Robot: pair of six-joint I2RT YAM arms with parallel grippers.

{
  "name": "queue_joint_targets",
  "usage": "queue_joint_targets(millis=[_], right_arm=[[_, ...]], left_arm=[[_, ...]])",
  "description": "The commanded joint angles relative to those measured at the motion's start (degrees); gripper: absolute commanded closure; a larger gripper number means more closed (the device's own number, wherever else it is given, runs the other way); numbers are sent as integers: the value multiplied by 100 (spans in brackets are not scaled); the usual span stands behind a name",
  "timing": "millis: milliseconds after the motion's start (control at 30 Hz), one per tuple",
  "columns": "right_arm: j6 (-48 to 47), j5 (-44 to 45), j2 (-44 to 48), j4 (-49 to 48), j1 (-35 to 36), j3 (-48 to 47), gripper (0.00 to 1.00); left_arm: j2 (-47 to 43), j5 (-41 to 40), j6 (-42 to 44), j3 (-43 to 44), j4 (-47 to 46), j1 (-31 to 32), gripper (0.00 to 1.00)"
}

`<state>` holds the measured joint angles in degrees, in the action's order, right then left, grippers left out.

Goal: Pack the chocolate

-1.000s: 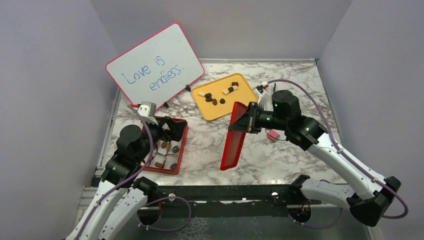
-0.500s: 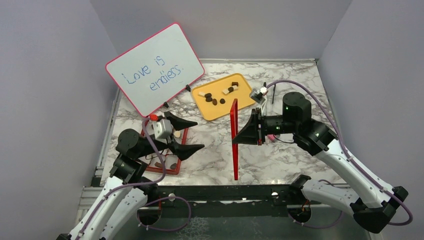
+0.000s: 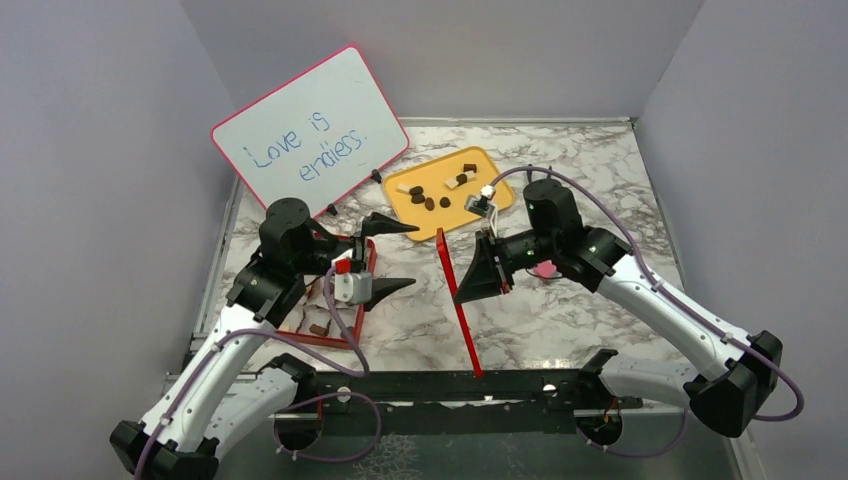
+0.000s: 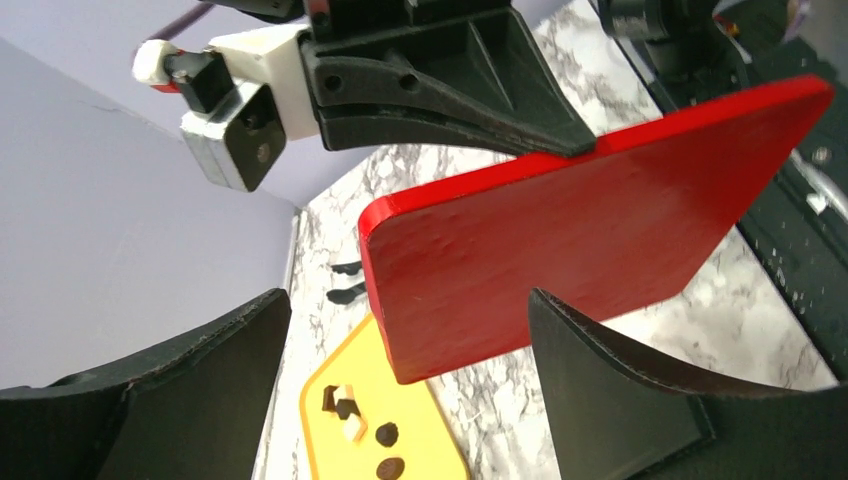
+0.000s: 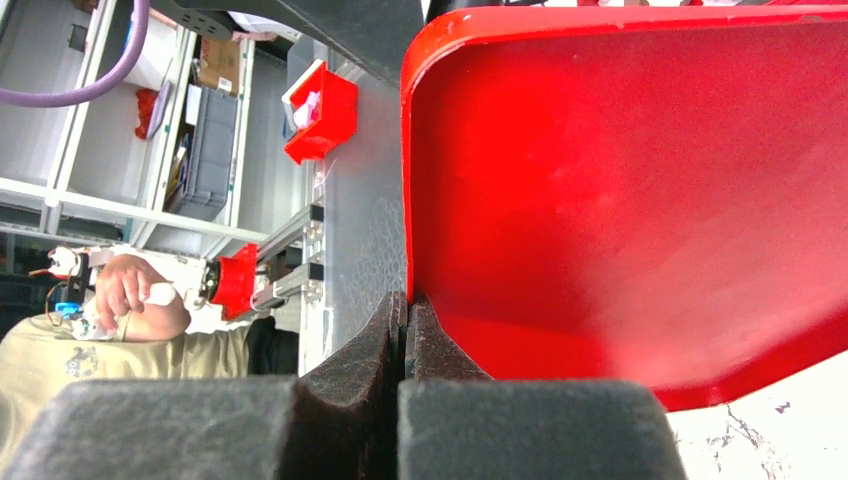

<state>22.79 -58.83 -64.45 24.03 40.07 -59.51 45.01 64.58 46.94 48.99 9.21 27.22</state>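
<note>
**Lid held on edge between the arms**

The right tool is clenched on the red lid's rim, holding it edge-up. This is probably so that the left tool, spread wide and facing it, can take it. Most chocolate lies on the yellow tray, and a few pieces sit in the red box.

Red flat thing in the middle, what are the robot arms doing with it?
The right hand is pinched shut on the red lid, holding it up on its edge in the air. The left hand is open and pointed at the lid, not touching it. Some chocolate waits on the yellow tray; a few pieces show in the red box by the left arm.
</note>
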Motion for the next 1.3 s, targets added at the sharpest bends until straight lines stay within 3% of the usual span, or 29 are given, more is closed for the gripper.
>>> queue_joint_targets(millis=[0, 400, 767, 1033, 1133, 1267], right_arm=[[-97, -391, -73, -61, 27, -199, 99], [-244, -499, -528, 281, 57, -698, 99], [-371, -498, -942, 321, 53, -878, 99], [-591, -403, -849, 402, 53, -1090, 96], [-765, 306, -712, 599, 53, -1301, 93], [-625, 1116, -539, 527, 53, -1388, 91]], left_arm=[[325, 378, 1439, 452, 1098, 2, 11], [1754, 765, 2341, 1370, 1964, 2, 17], [2048, 994, 2583, 1570, 2249, 62, 29], [1949, 626, 2405, 1594, 2324, 64, 57], [1829, 336, 2259, 1649, 2330, 64, 67], [1632, 121, 2173, 1638, 2331, 64, 89]])
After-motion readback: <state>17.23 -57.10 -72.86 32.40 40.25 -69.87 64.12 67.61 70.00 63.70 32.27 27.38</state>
